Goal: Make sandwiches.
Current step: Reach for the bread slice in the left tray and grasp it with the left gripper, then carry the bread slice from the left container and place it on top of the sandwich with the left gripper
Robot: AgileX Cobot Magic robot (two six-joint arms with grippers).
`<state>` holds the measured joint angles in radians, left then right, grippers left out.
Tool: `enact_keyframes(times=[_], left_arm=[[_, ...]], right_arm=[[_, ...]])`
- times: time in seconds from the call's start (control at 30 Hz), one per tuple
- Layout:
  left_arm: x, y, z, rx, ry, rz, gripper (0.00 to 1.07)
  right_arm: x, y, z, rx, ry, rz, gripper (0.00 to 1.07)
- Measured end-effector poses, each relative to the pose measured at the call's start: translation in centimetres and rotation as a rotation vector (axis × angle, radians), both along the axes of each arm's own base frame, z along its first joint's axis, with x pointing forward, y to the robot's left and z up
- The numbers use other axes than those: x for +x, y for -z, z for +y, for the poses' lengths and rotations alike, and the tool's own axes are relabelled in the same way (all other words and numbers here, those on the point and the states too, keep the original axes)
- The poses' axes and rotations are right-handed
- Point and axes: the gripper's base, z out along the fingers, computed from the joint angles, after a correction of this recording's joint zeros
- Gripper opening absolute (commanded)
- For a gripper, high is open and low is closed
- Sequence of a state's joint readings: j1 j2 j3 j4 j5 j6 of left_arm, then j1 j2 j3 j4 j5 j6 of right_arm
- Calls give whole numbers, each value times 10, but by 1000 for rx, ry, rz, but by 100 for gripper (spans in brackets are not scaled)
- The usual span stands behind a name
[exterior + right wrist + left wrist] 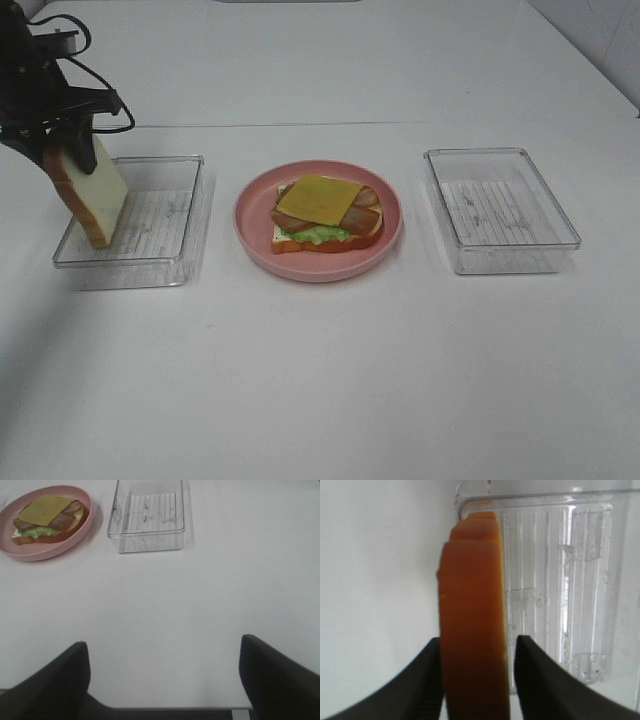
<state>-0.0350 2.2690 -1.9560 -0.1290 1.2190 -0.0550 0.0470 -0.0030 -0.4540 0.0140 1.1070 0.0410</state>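
At nine o'clock on the bench [320, 380], your left tool [475, 680] is clamped on a bread slice [88, 195], pinching it by the crust edge so it hangs tilted over the near-left corner of the left tray [160, 215]; I cannot tell whether its lower end touches the tray. That edge grip looks chosen to keep the broad white face free to land flat. At the centre sits the pink plate [385, 235] with the open sandwich [325, 215]: bottom bread, green lettuce, bacon, and a yellow cheese slice [320, 198] on top. To my eye only the top slice is missing, so you would carry the bread toward the centre and lay it square on the cheese. Your right tool [165, 680] hangs wide and empty over bare bench, well clear of the right tray [500, 210] at three o'clock, probably parked out of the way.
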Motion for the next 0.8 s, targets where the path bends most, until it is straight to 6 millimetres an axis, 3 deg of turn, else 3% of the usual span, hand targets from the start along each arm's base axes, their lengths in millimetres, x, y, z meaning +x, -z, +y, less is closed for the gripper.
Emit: enact_keyframes(times=[0.1,0.13,0.4,0.53,0.6,0.63,0.7,0.73,0.8], left_arm=[[0,0,1,12,11,-1,10],[0,0,1,15,22,-4,0],[0,-3,-2,16,57,-13,0],[-3,-21,-3,3,60,-51,0],[-11,-70,-3,-5,67,-167,0],[-11,-70,-3,-5,67,-167,0],[-18,-103,-6,-38,63,-247,0],[-18,-103,-6,-38,63,-247,0],[-25,-122,-12,-108,65,-288,0]], right_arm=[[0,0,0,0,0,0,79],[0,0,0,0,0,0,79],[0,0,0,0,0,0,79],[0,0,0,0,0,0,79],[0,0,0,0,0,0,79],[0,0,0,0,0,0,79],[0,0,0,0,0,0,79],[0,0,0,0,0,0,79],[0,0,0,0,0,0,79]])
